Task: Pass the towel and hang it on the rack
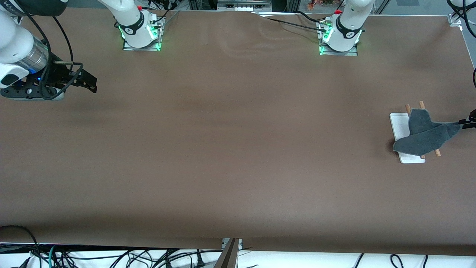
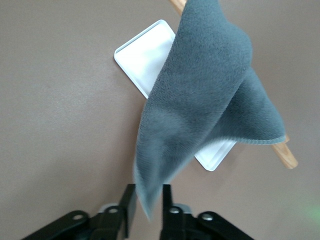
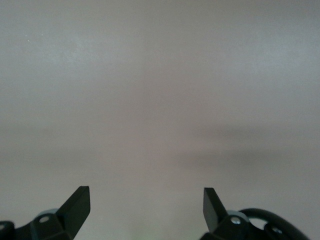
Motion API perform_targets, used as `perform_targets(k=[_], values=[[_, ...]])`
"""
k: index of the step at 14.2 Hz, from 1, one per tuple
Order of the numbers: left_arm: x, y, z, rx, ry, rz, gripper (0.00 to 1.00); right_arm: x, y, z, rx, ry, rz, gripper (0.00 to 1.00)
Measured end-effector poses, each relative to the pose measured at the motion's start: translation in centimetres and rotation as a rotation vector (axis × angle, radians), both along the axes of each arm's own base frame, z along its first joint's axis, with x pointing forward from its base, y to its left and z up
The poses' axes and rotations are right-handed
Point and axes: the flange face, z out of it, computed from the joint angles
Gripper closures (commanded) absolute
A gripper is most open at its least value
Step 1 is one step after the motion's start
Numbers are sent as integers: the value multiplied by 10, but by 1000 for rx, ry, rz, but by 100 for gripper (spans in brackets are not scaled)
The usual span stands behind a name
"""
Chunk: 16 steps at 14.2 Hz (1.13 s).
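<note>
Left gripper (image 2: 148, 210), at the left arm's end of the tabletop (image 1: 230, 149), lets go of one corner of the towel (image 1: 424, 136) between its opening fingers (image 2: 128, 206). From that corner the towel stretches away from the gripper and drapes over the rack (image 1: 402, 128), its long axis running from the gripper across the two rods. Only the dark grey face shows; the cloth looks soft and napped, with a stitched hem along one edge, and it folds into two lobes, one over the rods' upper ends and one lying over the base nearer the front camera. The rack's flat white base lies on the tabletop under the cloth, and brown rod ends (image 1: 438, 152) stick out from beneath the towel at both sides. No brand, label or writing can be read on the towel or the rack. Right gripper (image 3: 146, 202) waits over bare tabletop at the right arm's end, fingers spread wide and holding nothing.
</note>
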Motion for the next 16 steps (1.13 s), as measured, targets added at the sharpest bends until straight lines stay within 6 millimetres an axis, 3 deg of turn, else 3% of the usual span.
perform_targets(k=[6,9,12,14,16], values=[[13,-4,12,23,-22,-9,0,1,-2,8,-12,-17,0,0],[45,-33,44,114,-2,-31,0,2,-4,9,-29,-20,2,0],[77,-90,122,201,-1,-21,0,3,-6,11,-31,-25,-1,0],[92,-151,170,220,47,17,0,3,-8,13,-30,-28,-4,0],[108,-221,203,266,108,60,0,2,-8,13,-31,-18,-5,0]])
